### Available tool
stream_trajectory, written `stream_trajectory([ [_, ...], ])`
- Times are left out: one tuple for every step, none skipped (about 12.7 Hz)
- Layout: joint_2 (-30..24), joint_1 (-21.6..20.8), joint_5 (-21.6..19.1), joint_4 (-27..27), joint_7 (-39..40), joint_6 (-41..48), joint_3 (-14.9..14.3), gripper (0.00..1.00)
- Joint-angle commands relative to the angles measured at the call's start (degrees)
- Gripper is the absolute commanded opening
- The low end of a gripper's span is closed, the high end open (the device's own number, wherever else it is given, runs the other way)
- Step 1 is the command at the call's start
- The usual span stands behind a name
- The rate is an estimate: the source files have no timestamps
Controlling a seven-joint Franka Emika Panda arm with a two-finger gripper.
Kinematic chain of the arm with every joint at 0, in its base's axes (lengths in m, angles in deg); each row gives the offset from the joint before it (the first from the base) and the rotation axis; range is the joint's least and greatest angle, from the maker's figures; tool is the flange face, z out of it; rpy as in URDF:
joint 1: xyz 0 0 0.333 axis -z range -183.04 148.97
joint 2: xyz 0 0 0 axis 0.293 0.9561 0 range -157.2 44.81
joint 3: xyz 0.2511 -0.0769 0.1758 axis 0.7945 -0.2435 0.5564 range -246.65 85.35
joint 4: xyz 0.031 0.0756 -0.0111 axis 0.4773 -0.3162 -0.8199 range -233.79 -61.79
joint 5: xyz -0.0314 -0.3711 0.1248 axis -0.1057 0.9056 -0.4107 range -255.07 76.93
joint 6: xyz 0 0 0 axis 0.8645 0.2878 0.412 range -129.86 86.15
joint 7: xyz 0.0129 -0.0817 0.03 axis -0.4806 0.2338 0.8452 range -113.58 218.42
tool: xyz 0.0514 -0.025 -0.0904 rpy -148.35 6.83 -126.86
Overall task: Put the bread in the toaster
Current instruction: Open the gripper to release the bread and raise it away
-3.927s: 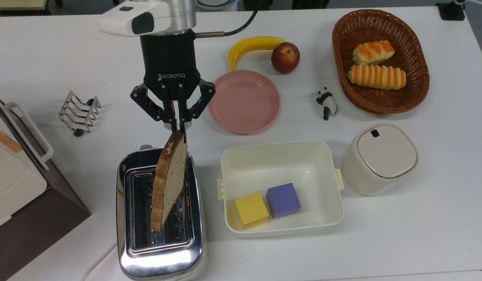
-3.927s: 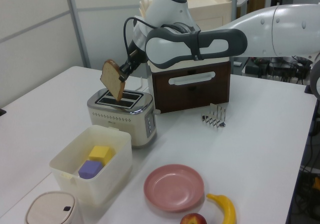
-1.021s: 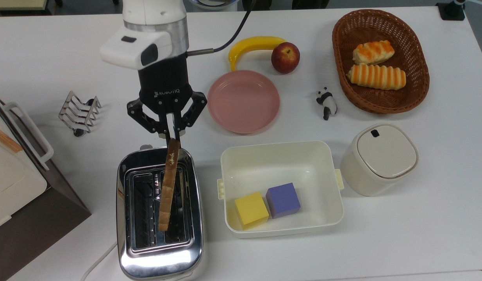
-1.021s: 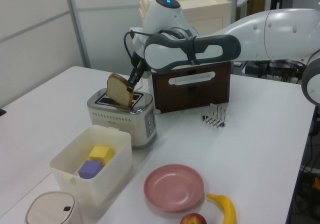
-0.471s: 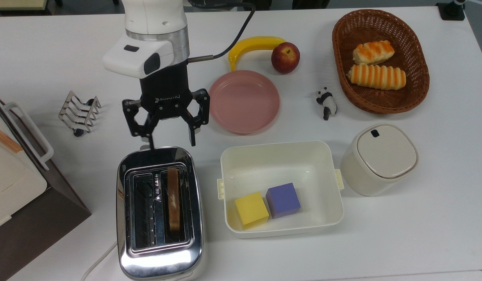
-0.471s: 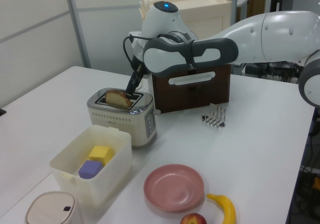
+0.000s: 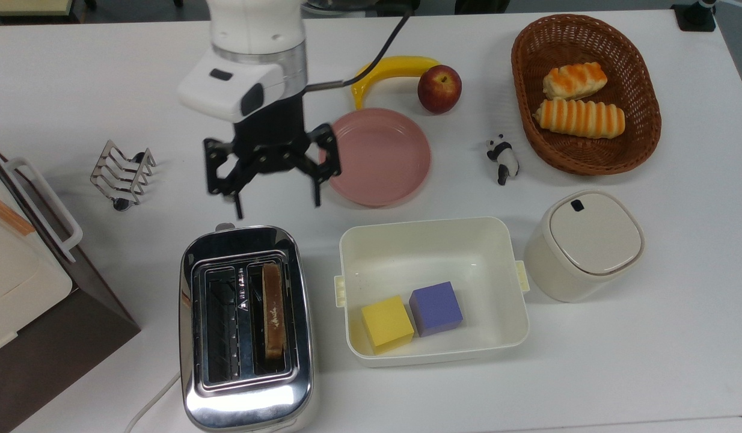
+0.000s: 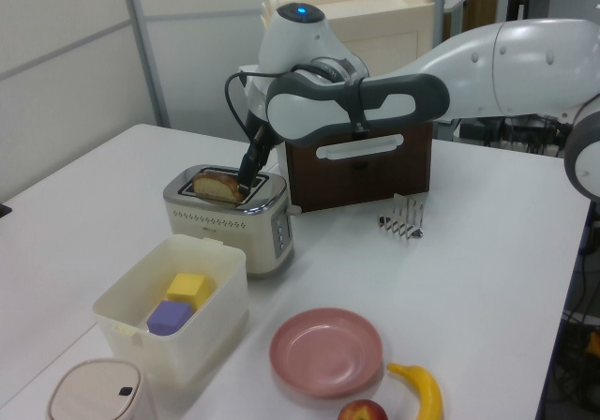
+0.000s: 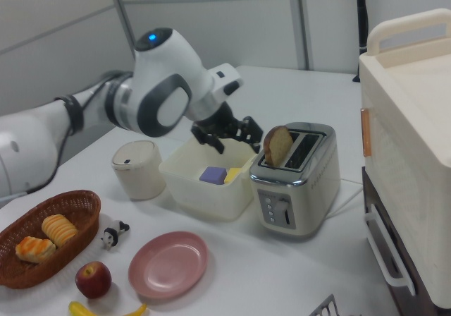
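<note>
The bread (image 7: 273, 310), a thin flat slice with pale crumb and a darker brown crust, stood on edge in the toaster (image 7: 246, 328), in the slot toward the top view's right, its rounded top still rising above the slot in the right view (image 9: 277, 145). The toaster was a cream body with a shiny chrome top, rounded corners and two dark slots, and a white cord left its near corner. The hand (image 7: 276, 180) hung empty above the desk (image 7: 647, 337) just beyond the toaster's far end, its black linked fingers (image 7: 316, 180) spread wide apart and touching nothing. Just beside the toaster, on the top view's right, sat a smooth cream plastic tub (image 7: 432, 234) with a yellow cube (image 7: 386, 323) and a purple cube (image 7: 436, 308) touching each other inside. A round matte pink plate (image 7: 383, 159) lay close to the hand's finger on the right in the top view. A small wire toast rack (image 7: 122, 173) stood well apart on the top view's left, with bare white desk between it and the hand. A boxy cream-and-brown appliance (image 7: 22, 288) stood near the toaster's left side in the top view. A woven brown basket (image 7: 644, 120) held two orange-striped rolls (image 7: 578, 117) at the far right corner.
</note>
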Motion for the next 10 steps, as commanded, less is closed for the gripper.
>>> stream_trajectory([
  [-5.43, -2.23, 2.18, -1.41, -3.80, 16.12, -0.63, 1.00],
  [-7.01, -2.23, 2.27, -1.41, -3.97, 22.78, -0.54, 1.00],
  [-8.16, -2.23, 2.27, -1.41, -4.41, 26.50, -0.54, 1.00],
  [-9.12, -2.15, 2.27, -1.50, -4.94, 29.23, -0.54, 1.00],
  [-10.00, -2.15, 2.36, -1.59, -5.38, 31.70, -0.54, 1.00],
  [-10.71, -2.06, 2.44, -1.59, -6.17, 33.72, -0.62, 1.00],
  [-10.98, -2.06, 2.71, -1.68, -7.91, 34.96, -0.80, 1.00],
  [-11.24, -1.71, 4.10, -1.94, -12.89, 35.32, -0.89, 1.00],
  [-11.59, -1.53, 4.99, -1.94, -16.68, 35.33, -0.89, 1.00],
  [-12.20, -1.36, 5.17, -1.94, -16.81, 35.33, -0.98, 1.00],
])
